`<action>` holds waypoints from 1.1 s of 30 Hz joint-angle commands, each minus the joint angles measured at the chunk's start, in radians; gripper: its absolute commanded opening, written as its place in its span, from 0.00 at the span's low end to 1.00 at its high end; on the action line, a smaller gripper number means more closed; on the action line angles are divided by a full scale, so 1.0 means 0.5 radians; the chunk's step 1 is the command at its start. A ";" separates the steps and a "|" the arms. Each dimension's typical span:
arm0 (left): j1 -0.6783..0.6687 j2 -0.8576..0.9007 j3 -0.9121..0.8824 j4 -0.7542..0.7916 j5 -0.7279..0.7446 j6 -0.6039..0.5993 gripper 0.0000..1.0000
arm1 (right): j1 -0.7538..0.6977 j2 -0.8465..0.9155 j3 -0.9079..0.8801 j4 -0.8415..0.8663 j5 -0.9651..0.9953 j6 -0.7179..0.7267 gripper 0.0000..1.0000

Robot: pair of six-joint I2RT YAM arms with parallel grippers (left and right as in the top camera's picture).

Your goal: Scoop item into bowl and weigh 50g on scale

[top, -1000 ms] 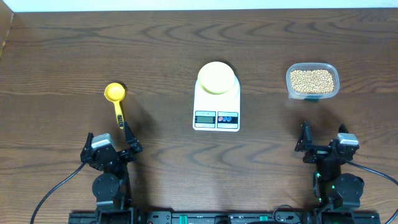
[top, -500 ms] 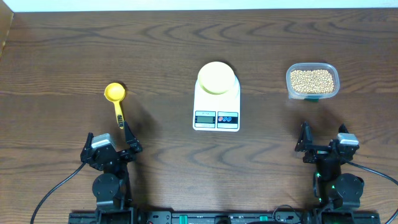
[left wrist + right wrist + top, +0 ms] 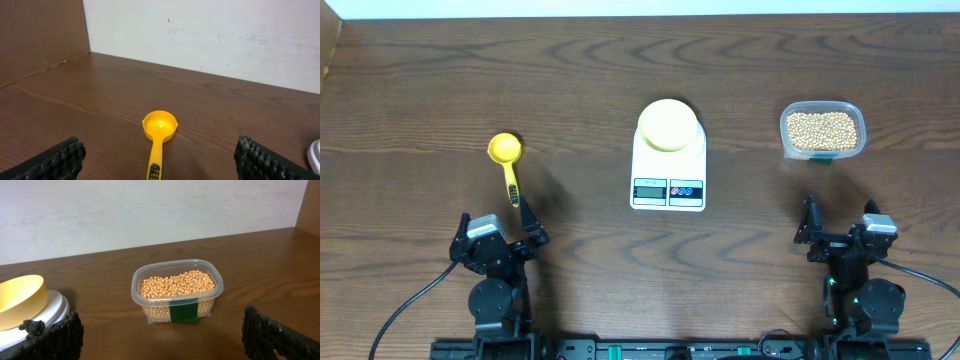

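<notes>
Scale (image 3: 668, 175) display (image 3: 649, 190), overhead view only

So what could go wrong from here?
The scoop lies flat with a thin handle, so the left gripper could slip off it. The tub sits unheld to the right of the scale. The scoop could clip the bowl in passing, and the tub could slide when dug into, spilling beans.
</notes>
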 commanded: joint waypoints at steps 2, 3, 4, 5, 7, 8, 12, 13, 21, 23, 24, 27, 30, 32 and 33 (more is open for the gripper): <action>0.008 -0.011 -0.027 -0.091 -0.019 -0.003 0.98 | 0.011 -0.010 -0.003 -0.008 -0.005 -0.012 0.99; 0.008 -0.011 -0.027 -0.091 -0.019 -0.004 0.98 | 0.011 -0.010 -0.003 -0.008 -0.005 -0.012 0.99; 0.008 -0.011 -0.027 -0.091 -0.020 -0.004 0.98 | 0.011 -0.010 -0.002 -0.008 -0.005 -0.012 0.99; 0.008 -0.011 -0.027 -0.091 -0.020 -0.004 0.98 | 0.011 -0.010 -0.002 -0.008 -0.005 -0.012 0.99; 0.008 -0.011 -0.027 -0.092 -0.020 -0.004 0.98 | 0.011 -0.010 -0.002 -0.008 -0.005 -0.012 0.99; 0.008 -0.011 -0.027 -0.091 -0.020 -0.003 0.98 | 0.011 -0.010 -0.002 -0.008 -0.005 -0.012 0.99; 0.008 -0.011 -0.027 -0.083 -0.019 -0.004 0.98 | 0.011 -0.010 -0.002 -0.008 -0.005 -0.012 0.99; 0.008 -0.011 -0.027 -0.098 -0.021 -0.003 0.98 | 0.011 -0.010 -0.002 -0.008 -0.005 -0.012 0.99; 0.008 -0.001 -0.027 -0.095 -0.015 -0.005 0.98 | 0.011 -0.010 -0.002 -0.008 -0.005 -0.012 0.99; 0.008 -0.001 -0.027 -0.090 -0.015 -0.005 0.98 | 0.011 -0.010 -0.002 -0.008 -0.005 -0.012 0.99; 0.008 -0.001 -0.027 -0.089 -0.018 -0.005 0.97 | 0.011 -0.010 -0.002 -0.008 -0.005 -0.012 0.99; 0.008 -0.001 -0.027 -0.090 -0.018 -0.005 0.98 | 0.011 -0.010 -0.003 -0.008 -0.005 -0.012 0.99; 0.008 -0.001 -0.027 -0.090 -0.018 -0.005 0.98 | 0.011 -0.010 -0.003 -0.008 -0.005 -0.012 0.99; 0.008 -0.001 -0.027 -0.090 -0.018 -0.004 0.98 | 0.011 -0.010 -0.003 -0.008 -0.005 -0.012 0.99; 0.008 -0.001 -0.027 -0.091 -0.018 -0.004 0.98 | 0.011 -0.010 -0.002 -0.008 -0.005 -0.012 0.99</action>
